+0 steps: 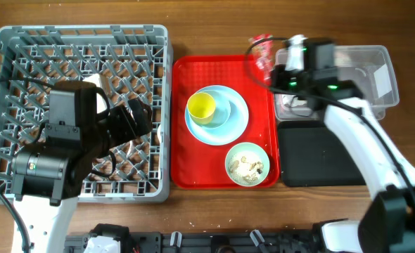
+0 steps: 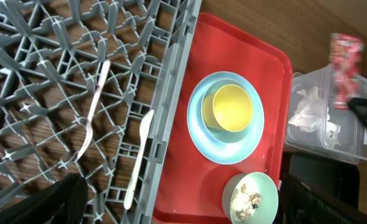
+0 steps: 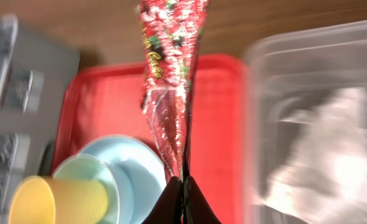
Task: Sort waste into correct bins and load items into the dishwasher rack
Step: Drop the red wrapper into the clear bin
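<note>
My right gripper [image 1: 272, 68] [image 3: 183, 184] is shut on the red shiny wrapper [image 1: 262, 52] [image 3: 168, 81] and holds it above the red tray's far right corner, beside the clear tub [image 1: 376, 56]. The crumpled white napkin [image 2: 308, 109] lies in that tub. The yellow cup [image 1: 201, 107] sits in the small light blue bowl on the light blue plate [image 1: 228, 130]. The pale green bowl [image 1: 247, 164] holds rice-like scraps. My left gripper [image 1: 137, 118] [image 2: 190, 208] is open and empty over the grey rack [image 1: 10, 42], where the white fork [image 2: 93, 115] and knife [image 2: 139, 155] lie.
The red tray [image 1: 186, 77] stands between the rack and the bins. The black tray [image 1: 320, 161] lies right of it, in front of the clear tub. Wooden table surrounds everything.
</note>
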Controlling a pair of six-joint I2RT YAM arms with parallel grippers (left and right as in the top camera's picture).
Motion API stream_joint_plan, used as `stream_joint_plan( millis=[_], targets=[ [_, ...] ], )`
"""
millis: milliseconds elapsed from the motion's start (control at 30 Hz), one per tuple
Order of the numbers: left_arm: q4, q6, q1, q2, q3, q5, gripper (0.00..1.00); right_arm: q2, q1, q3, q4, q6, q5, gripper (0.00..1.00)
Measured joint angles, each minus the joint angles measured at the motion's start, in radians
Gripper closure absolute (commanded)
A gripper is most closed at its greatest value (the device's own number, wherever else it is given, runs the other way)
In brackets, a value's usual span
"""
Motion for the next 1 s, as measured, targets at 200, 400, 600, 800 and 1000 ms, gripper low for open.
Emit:
stream_joint_plan(
  millis=[200, 400, 600, 800, 1000],
  targets=[
    [0.0, 0.0, 0.0, 0.0, 0.0, 0.0, 0.0, -0.024, -0.196, -0.006, -0.123, 0.138, 0.063, 0.96],
    [0.0, 0.0, 0.0, 0.0, 0.0, 0.0, 0.0, -0.024, -0.233, -0.042, -0.161, 0.192, 0.178, 0.0],
    [0.0, 0.0, 0.0, 0.0, 0.0, 0.0, 0.0, -0.034, -0.233, -0.042, -0.183, 0.192, 0.169, 0.0],
    [0.001, 0.0, 0.0, 0.0, 0.0, 0.0, 0.0, -0.257, -0.225, -0.045, -0.274, 0.168, -0.113, 0.18],
    [0.0, 0.0, 0.0, 0.0, 0.0, 0.0, 0.0, -0.29, 0.079, -0.066, -0.462, 0.197, -0.306, 0.49]
  ],
)
